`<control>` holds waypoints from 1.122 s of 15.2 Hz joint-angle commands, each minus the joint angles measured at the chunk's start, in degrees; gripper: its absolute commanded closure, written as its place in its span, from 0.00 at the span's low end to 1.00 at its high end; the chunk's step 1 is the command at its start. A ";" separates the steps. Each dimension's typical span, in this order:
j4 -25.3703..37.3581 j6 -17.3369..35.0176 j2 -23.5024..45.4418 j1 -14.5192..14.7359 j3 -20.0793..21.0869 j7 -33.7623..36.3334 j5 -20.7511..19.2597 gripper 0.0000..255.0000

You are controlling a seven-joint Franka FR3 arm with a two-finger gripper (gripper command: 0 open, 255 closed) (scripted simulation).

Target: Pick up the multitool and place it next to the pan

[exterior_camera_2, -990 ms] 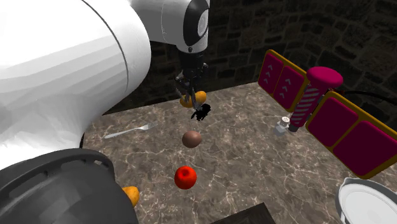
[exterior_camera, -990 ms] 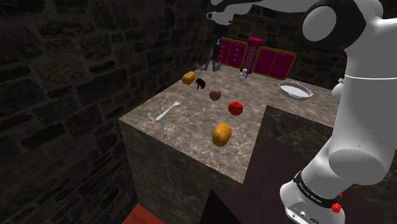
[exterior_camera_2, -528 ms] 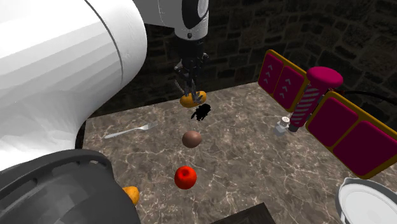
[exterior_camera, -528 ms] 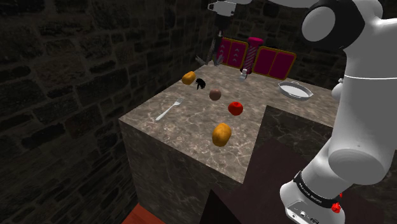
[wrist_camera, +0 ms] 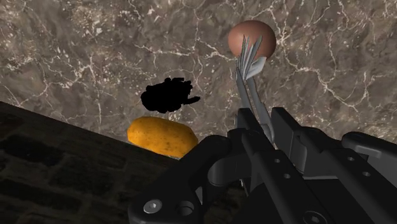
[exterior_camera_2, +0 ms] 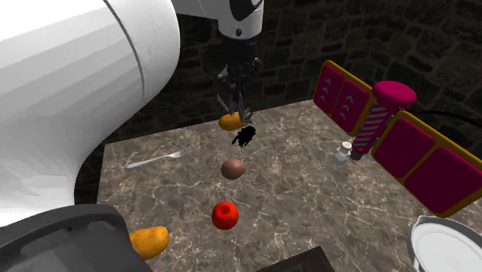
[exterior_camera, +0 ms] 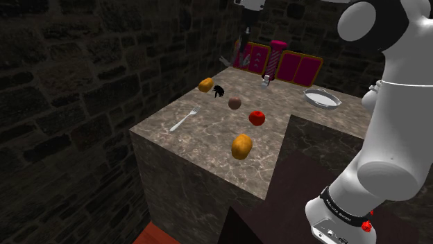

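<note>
Marble desk with the white arm reaching over its far side, and a white pan near the desk edge at the shoulder view's right. The gripper is clamped on the grey multitool, which is in the air above the desk, well apart from the pan. Below it lie an orange lump, a black blob and a brown ball.
</note>
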 commanded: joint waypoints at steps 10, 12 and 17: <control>-18.92 4.80 -14.17 -4.71 -4.44 -10.31 -3.10 1.00; -21.15 5.19 -16.03 -5.77 -5.42 -12.35 -3.63 1.00; -25.34 5.70 -19.73 -8.55 -8.15 -17.77 -4.84 1.00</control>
